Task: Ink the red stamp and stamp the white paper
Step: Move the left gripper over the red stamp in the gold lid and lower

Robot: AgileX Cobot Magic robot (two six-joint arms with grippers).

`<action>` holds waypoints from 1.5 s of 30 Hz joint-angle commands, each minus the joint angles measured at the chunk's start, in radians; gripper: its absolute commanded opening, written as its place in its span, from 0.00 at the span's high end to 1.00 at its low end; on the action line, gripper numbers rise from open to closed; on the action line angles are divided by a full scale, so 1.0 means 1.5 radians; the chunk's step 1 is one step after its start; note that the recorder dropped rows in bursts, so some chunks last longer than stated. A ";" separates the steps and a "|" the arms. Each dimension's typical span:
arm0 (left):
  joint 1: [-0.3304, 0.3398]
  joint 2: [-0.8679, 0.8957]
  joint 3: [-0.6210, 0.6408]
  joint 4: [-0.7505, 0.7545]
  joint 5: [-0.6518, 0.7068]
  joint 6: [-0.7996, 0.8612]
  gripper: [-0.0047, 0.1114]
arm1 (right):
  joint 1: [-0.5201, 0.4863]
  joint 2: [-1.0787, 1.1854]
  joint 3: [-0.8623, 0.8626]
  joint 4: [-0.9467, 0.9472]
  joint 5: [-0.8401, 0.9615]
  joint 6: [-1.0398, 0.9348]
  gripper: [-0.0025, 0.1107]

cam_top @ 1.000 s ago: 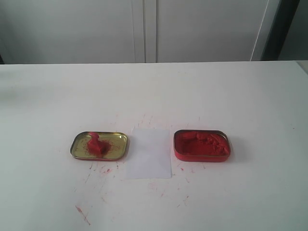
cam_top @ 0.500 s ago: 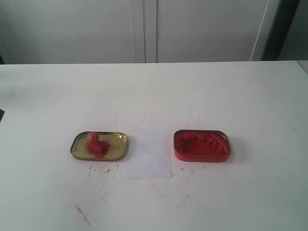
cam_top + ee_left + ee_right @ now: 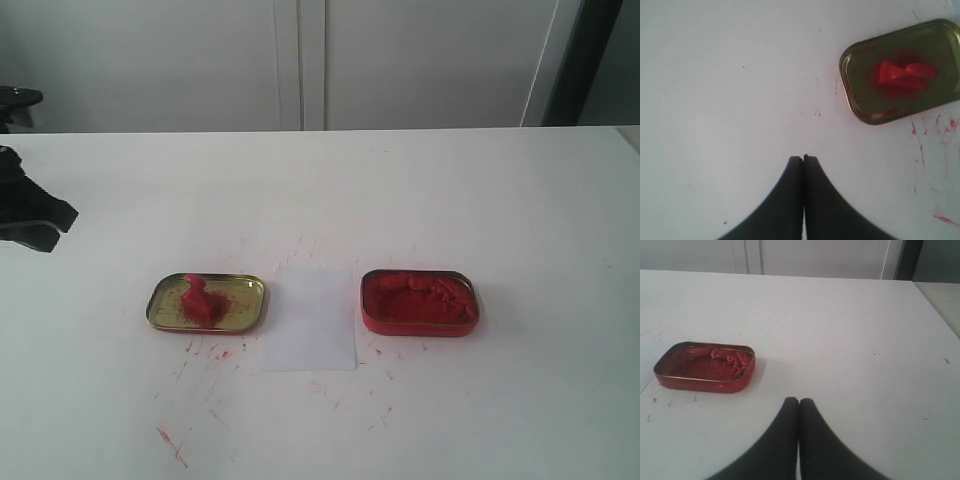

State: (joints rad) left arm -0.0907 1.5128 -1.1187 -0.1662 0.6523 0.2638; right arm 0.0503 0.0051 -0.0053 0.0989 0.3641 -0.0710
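Note:
The red stamp (image 3: 202, 300) lies in the shallow gold tin lid (image 3: 247, 290) left of centre; the left wrist view shows the stamp (image 3: 905, 76) in the lid (image 3: 860, 75) too. The white paper (image 3: 312, 318) lies flat between the lid and the red tin of ink paste (image 3: 418, 301). My left gripper (image 3: 50, 228) is at the far left edge, above the table and well left of the lid; in its wrist view the left gripper (image 3: 803, 158) is shut and empty. My right gripper (image 3: 799, 401) is shut and empty, off to the side of the red tin (image 3: 705, 366); the exterior view does not show it.
Red ink smears (image 3: 215, 352) mark the white table (image 3: 480, 190) around the lid and paper. White cabinet doors (image 3: 300, 60) stand behind the table's far edge. A dark post (image 3: 575, 60) is at the back right.
My left arm has come into the exterior view from the left edge. The stamp, lid, paper and tin have not moved.

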 commanded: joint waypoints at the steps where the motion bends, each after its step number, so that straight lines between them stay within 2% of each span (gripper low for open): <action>1: -0.003 0.051 -0.041 -0.008 0.018 0.005 0.96 | 0.001 -0.003 0.004 -0.001 -0.010 -0.002 0.98; 7: -0.013 0.112 -0.092 -0.006 0.041 0.023 0.96 | 0.001 -0.003 0.004 -0.001 -0.010 -0.002 0.98; 15: -0.070 0.198 -0.179 -0.004 0.095 0.072 0.96 | 0.001 -0.003 0.004 -0.001 -0.010 -0.002 0.98; 26: -0.120 0.269 -0.260 -0.007 0.154 0.223 0.96 | 0.001 -0.003 0.004 0.000 -0.010 -0.002 0.98; 33: -0.121 0.272 -0.300 -0.052 0.193 0.352 0.96 | 0.001 -0.003 0.004 0.000 -0.010 -0.002 0.98; 39: -0.127 0.276 -0.311 -0.063 0.235 0.449 0.96 | 0.001 -0.003 0.004 0.000 -0.010 -0.002 0.98; 45: -0.167 0.276 -0.311 -0.055 0.237 0.555 0.96 | 0.001 -0.003 0.004 0.000 -0.010 -0.002 0.98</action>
State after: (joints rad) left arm -0.3098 1.9257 -1.5794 -0.2389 0.9812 1.0054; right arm 0.0503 0.0051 -0.0053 0.0989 0.3641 -0.0710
